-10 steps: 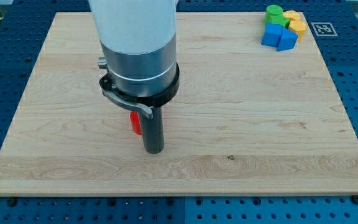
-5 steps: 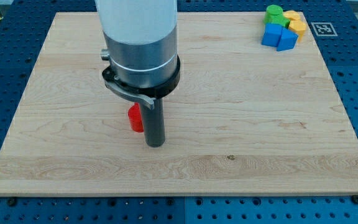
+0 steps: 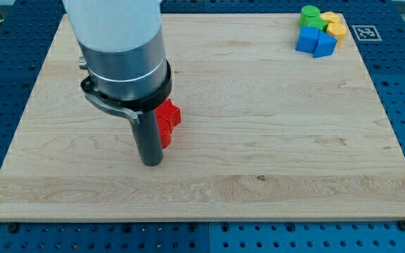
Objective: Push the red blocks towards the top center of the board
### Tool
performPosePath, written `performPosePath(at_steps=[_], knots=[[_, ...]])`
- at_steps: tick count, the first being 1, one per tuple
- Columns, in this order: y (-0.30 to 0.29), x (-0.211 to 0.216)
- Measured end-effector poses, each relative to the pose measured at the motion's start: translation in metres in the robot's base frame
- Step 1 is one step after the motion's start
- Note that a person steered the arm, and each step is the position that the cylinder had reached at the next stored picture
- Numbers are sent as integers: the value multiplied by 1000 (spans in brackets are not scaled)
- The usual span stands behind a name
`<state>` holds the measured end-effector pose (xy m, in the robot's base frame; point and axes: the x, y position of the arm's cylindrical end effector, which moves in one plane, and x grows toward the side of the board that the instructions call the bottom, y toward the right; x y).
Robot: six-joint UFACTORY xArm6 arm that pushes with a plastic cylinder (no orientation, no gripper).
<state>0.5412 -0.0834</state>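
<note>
A red block (image 3: 167, 121), of a shape I cannot make out, lies left of the board's middle, partly hidden behind the rod. My tip (image 3: 151, 162) rests on the board just below and left of it, close to or touching its left side. The arm's white and grey body (image 3: 118, 49) covers the board above the tip, but a second red block, star-shaped, shows just above and right of this one.
In the view's top right corner a cluster sits together: a green cylinder (image 3: 310, 15), yellow and orange blocks (image 3: 332, 24), and two blue blocks (image 3: 315, 42). A printed marker tag (image 3: 364, 32) lies just off the board's right edge.
The arm and tip have moved toward the view's left. One red block, earlier mostly hidden left of the rod, now shows on the rod's right, a little higher up.
</note>
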Motion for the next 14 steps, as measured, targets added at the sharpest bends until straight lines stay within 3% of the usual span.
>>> performPosePath(at_steps=[2, 6, 14], knots=[[-1, -11], [21, -76], [74, -284]])
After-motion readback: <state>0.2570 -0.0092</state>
